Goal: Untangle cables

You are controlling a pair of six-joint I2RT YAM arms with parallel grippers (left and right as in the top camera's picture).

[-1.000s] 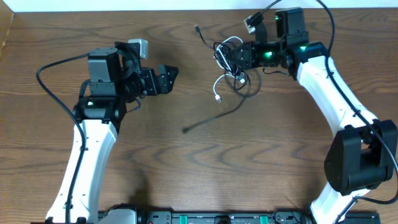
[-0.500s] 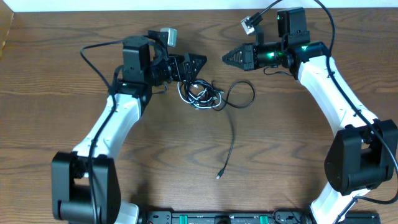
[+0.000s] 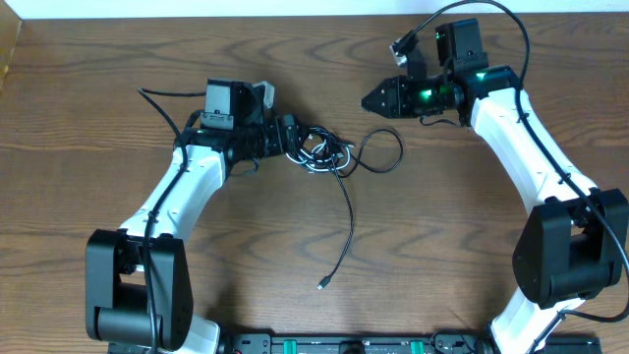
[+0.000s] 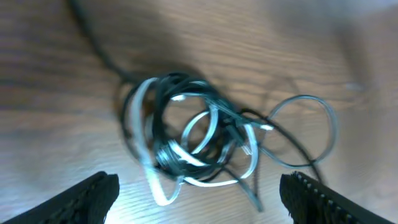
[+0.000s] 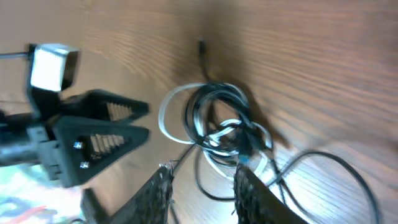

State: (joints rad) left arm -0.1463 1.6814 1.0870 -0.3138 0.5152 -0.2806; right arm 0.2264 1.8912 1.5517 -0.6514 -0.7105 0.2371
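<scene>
The black and white cables lie in one tangled knot (image 3: 322,152) at mid-table. The black cable's loose tail (image 3: 346,231) runs down toward the front and ends in a small plug (image 3: 322,285). A black loop (image 3: 380,149) sticks out on the knot's right. My left gripper (image 3: 297,138) sits at the knot's left edge. Its jaws are wide open, with the coils (image 4: 193,134) and a white loop (image 4: 155,183) just ahead of the fingertips (image 4: 93,196). My right gripper (image 3: 371,98) hovers above and right of the knot (image 5: 227,127), open and holding nothing.
The wooden table (image 3: 462,256) ends at a white wall strip along the back. Both arm bases stand at the front corners. A dark rail (image 3: 334,344) runs along the front edge. My left gripper (image 5: 93,130) shows in the right wrist view, left of the knot.
The right gripper has let go of the knot and its jaws have parted. The left arm has swung in to the knot's left edge. The black tail has shifted left.
</scene>
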